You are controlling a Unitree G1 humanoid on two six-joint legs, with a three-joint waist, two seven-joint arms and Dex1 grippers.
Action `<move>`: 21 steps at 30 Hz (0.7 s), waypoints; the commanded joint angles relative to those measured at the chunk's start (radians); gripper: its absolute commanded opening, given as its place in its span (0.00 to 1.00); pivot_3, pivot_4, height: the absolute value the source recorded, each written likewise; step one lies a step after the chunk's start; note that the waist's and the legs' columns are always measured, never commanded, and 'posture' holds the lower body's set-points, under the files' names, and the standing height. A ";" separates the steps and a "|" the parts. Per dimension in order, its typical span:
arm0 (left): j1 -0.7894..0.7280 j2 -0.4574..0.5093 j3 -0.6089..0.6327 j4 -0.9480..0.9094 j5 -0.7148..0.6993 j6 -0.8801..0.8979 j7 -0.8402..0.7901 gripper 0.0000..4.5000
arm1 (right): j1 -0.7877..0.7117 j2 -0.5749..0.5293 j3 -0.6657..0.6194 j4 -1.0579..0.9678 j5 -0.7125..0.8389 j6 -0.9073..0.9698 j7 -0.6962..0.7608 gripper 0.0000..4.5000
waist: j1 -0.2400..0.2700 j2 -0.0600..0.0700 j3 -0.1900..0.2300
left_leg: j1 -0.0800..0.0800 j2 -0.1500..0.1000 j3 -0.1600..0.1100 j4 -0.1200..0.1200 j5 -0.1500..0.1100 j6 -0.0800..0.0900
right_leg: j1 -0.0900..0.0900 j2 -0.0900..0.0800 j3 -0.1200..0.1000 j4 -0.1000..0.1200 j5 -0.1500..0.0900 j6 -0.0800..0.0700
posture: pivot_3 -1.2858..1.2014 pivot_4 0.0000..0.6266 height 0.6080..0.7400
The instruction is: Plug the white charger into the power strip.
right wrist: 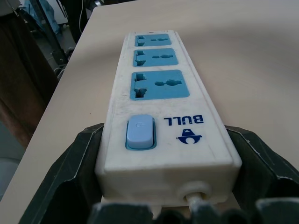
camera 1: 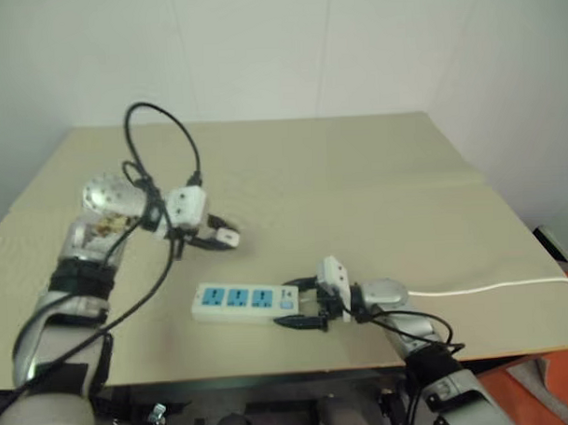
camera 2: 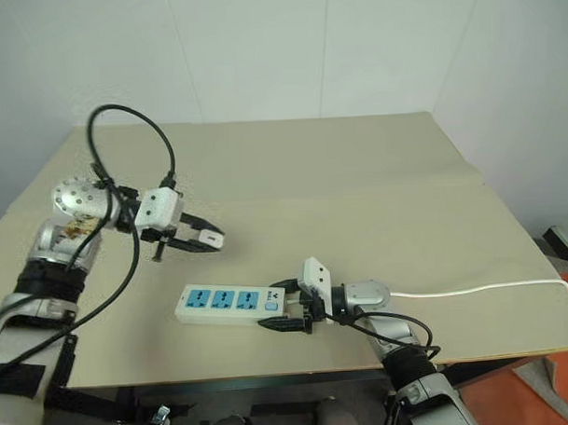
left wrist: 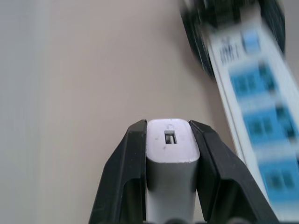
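Left gripper is clamped tight on the white charger, held up off the tan table, a bit behind and left of the power strip. In the wrist cam the charger's USB end faces out between the black fingers, so prongs prob sit at the hidden end, can't confirm tho.

Strip lies flat near the table's front edge, long axis running left-right, three blue sockets facing up. Switch end and cord point right.

Right gripper pinches that switch end from both sides, imo just to keep the strip from sliding when the charger gets pushed in.
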 commanded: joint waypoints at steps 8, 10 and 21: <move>0.256 -0.166 0.071 -0.408 -0.247 0.291 0.233 0.23 | -0.003 0.010 0.027 0.013 -0.018 -0.100 0.004 0.76 | -0.004 0.000 0.000 | 0.001 0.000 0.000 0.000 0.000 0.000 | 0.000 0.000 0.000 0.000 0.004 -0.006 | 0.52 0.24 1.00; 0.281 -0.167 0.065 -0.448 -0.259 0.323 0.246 0.23 | -0.007 0.014 0.026 0.033 -0.019 -0.112 0.002 0.76 | -0.003 0.000 0.000 | 0.002 0.000 0.000 0.000 0.000 0.000 | 0.001 0.001 0.001 0.000 0.004 -0.006 | 0.52 0.24 1.00; 0.411 -0.102 0.100 -0.569 -0.350 0.481 0.262 0.23 | -0.029 0.035 0.032 0.134 -0.043 -0.183 0.000 0.76 | -0.009 -0.001 -0.001 | 0.010 0.001 0.001 -0.004 0.000 0.000 | 0.006 0.001 0.002 -0.001 0.000 0.000 | 0.52 0.24 1.00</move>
